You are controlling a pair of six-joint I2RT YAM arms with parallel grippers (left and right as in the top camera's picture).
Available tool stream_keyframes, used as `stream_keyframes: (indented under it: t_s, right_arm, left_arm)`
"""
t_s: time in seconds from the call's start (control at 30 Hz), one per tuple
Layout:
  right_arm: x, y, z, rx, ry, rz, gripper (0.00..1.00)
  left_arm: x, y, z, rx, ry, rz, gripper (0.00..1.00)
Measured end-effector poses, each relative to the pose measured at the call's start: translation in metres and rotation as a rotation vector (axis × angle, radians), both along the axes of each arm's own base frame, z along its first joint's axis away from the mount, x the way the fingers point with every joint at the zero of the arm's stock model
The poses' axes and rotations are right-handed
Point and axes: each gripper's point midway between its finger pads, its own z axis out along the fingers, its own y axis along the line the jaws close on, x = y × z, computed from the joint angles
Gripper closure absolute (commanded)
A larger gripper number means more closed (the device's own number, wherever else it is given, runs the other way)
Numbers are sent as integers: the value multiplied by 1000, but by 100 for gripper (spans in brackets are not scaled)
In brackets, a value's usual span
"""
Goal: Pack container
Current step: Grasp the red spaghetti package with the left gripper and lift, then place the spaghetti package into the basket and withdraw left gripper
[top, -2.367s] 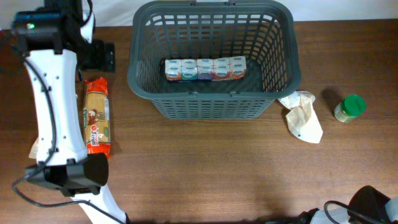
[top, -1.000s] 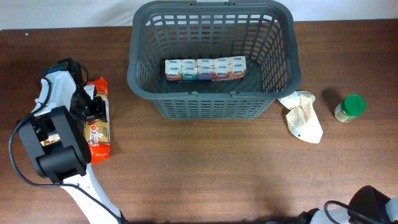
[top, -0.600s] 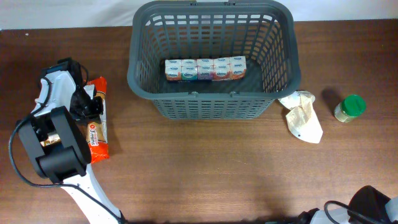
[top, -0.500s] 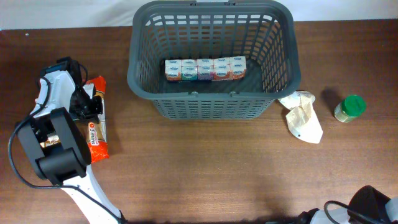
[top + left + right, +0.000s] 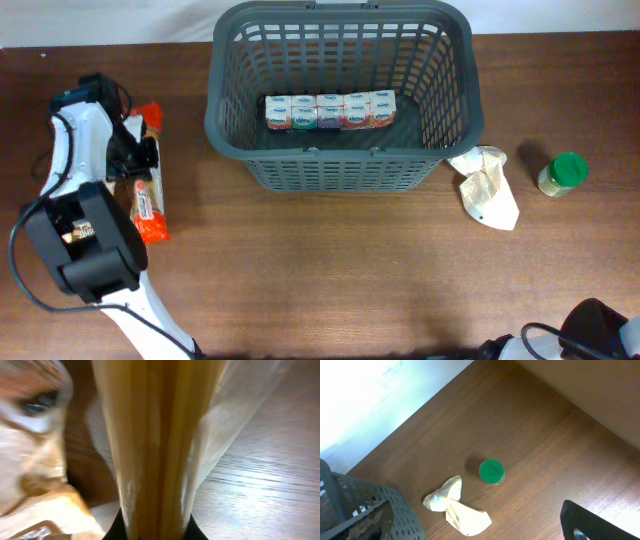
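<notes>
The basket (image 5: 215, 125) sits at the back middle of the table (image 5: 330, 280), with a row of small cartons (image 5: 330, 110) on its floor; to its left, apart from it, the left gripper (image 5: 140, 162) has its jaws clamped on a spaghetti packet (image 5: 149, 210); a crumpled paper (image 5: 487, 190) lies just beside the basket's right front corner; a green-lidded jar (image 5: 562, 173) stands beyond the paper; the right gripper (image 5: 474, 510) hangs with jaws apart, empty.

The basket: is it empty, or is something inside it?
Not empty: a row of small packs lies on the floor of the basket.
</notes>
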Motion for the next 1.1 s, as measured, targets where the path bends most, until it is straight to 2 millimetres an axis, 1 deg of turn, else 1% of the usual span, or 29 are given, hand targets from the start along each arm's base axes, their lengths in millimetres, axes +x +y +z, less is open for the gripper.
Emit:
stream_keyframes:
  t_s: [0.07, 0.17, 0.27, 0.37, 0.4, 0.43, 0.5, 0.53, 0.57, 0.63, 0.7, 0.73, 0.77, 0.8, 0.83, 0.87, 0.9, 0.93, 1.0, 1.03, 1.1]
  right_arm:
    - [0, 0, 0, 0, 0, 0, 1]
    - [0, 0, 0, 0, 0, 1, 1]
    - [0, 0, 0, 0, 0, 0, 1]
    - [0, 0, 0, 0, 0, 0, 1]
    - [0, 0, 0, 0, 0, 0, 1]
    - [0, 0, 0, 0, 0, 0, 1]
    - [0, 0, 0, 0, 0, 0, 1]
    - [0, 0, 0, 0, 0, 0, 1]
    - [0, 0, 0, 0, 0, 0, 1]
    - [0, 0, 0, 0, 0, 1, 1]
    - [0, 0, 0, 0, 0, 0, 1]
    - [0, 0, 0, 0, 0, 0, 1]
    - [0, 0, 0, 0, 0, 0, 1]
    - [0, 0, 0, 0, 0, 0, 1]
    - [0, 0, 0, 0, 0, 0, 1]
    - [0, 0, 0, 0, 0, 1, 1]
    - [0, 0, 0, 0, 0, 0, 1]
    - [0, 0, 0, 0, 0, 0, 1]
    - [0, 0, 0, 0, 0, 0, 1]
    - [0, 0, 0, 0, 0, 0, 1]
    - [0, 0, 0, 0, 0, 0, 2]
  left_arm:
    - [4, -1, 23, 16, -56, -6, 98]
    - [4, -4, 47, 31, -107, -13, 98]
    - [3, -10, 65, 41, -142, -25, 98]
    - [17, -24, 102, 71, -239, -97, 98]
    - [26, -32, 122, 87, -297, -138, 98]
    - [34, -43, 147, 106, -367, -189, 98]
    - [45, -65, 197, 147, -500, -293, 98]
    - [48, -74, 217, 165, -561, -333, 98]
    - [52, -90, 250, 193, -657, -403, 98]
    - [52, -112, 297, 236, -792, -503, 98]
    - [45, -138, 340, 291, -912, -637, 98]
    - [37, -161, 369, 332, -993, -751, 98]
    - [32, -176, 379, 353, -1025, -832, 98]
    - [27, -193, 386, 390, -1045, -939, 98]
    - [25, -208, 386, 410, -1045, -1028, 98]
    - [25, -230, 381, 431, -1034, -1153, 98]
    - [26, -245, 375, 432, -1026, -1229, 98]
    - [27, -269, 365, 433, -1012, -1344, 98]
    - [33, -307, 340, 420, -972, -1515, 98]
    - [37, -321, 328, 413, -953, -1577, 98]
    - [54, -356, 292, 403, -909, -1701, 98]
